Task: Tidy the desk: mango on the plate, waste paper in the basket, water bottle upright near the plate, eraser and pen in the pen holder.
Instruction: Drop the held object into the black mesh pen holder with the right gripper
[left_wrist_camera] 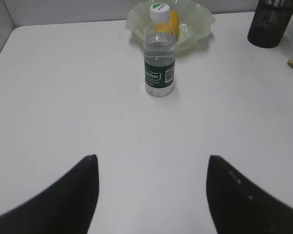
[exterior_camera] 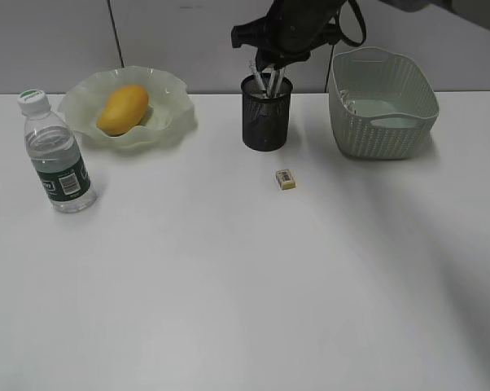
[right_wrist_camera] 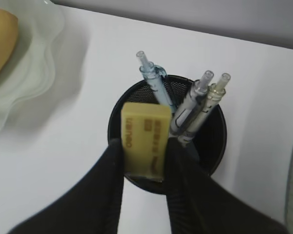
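My right gripper (right_wrist_camera: 144, 146) is shut on a yellow eraser (right_wrist_camera: 144, 124) and holds it just above the mouth of the black mesh pen holder (right_wrist_camera: 212, 141), which holds three pens (right_wrist_camera: 195, 105). In the exterior view the gripper (exterior_camera: 265, 61) hangs over the holder (exterior_camera: 266, 118). A second small eraser (exterior_camera: 286, 179) lies on the desk (exterior_camera: 229, 285) in front of the holder. The mango (exterior_camera: 123, 109) lies on the wavy plate (exterior_camera: 172, 102). The water bottle (exterior_camera: 56, 155) stands upright to the plate's left. My left gripper (left_wrist_camera: 151, 161) is open and empty above bare desk. The waste paper is in the basket.
The pale green woven basket (exterior_camera: 383, 122) stands right of the pen holder, at the back right. A grey wall runs along the desk's far edge. In the left wrist view the bottle (left_wrist_camera: 159, 58) stands ahead of my left gripper, in front of the plate (left_wrist_camera: 197, 22).
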You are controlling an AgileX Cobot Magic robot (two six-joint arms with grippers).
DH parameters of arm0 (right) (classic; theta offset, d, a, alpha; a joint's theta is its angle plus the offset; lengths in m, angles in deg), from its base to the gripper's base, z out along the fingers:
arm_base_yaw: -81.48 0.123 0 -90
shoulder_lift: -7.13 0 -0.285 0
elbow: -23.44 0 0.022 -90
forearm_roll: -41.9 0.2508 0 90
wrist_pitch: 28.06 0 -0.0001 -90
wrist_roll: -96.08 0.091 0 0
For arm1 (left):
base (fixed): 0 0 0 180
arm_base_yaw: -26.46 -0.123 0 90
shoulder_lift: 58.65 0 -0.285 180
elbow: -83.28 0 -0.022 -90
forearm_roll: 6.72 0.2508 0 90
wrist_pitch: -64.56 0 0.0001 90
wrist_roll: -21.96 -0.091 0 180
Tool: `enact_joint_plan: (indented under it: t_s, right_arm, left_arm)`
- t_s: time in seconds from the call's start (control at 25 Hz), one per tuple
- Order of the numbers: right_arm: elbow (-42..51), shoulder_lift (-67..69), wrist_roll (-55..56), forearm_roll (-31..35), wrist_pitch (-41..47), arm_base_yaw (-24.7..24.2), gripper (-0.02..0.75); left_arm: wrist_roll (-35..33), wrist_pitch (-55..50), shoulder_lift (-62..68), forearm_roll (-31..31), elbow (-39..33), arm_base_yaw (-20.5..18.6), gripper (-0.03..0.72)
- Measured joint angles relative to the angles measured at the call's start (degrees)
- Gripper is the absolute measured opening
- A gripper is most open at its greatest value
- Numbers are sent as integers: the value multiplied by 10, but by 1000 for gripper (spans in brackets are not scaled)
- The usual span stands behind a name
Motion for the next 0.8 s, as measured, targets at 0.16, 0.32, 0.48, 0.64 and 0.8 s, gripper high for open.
enact_joint_plan:
  t_s: [0.16, 0.32, 0.48, 0.64, 0.8]
  right_arm:
    - [0, 31, 0, -11, -32, 0, 216]
    - [0, 42, -1, -29, -39, 0, 216]
    - [-2, 42, -1, -42, -50, -2, 244]
    - [-2, 42, -2, -43, -50, -4, 435]
    - [-2, 42, -3, -43, -46, -4, 580]
  left_arm:
    - [0, 0, 0, 0, 0, 0, 524]
    - [0, 0, 0, 0, 0, 0, 524]
    - [0, 0, 0, 0, 0, 0, 524]
    - [0, 0, 0, 0, 0, 0, 524]
    - [0, 0, 0, 0, 0, 0, 524]
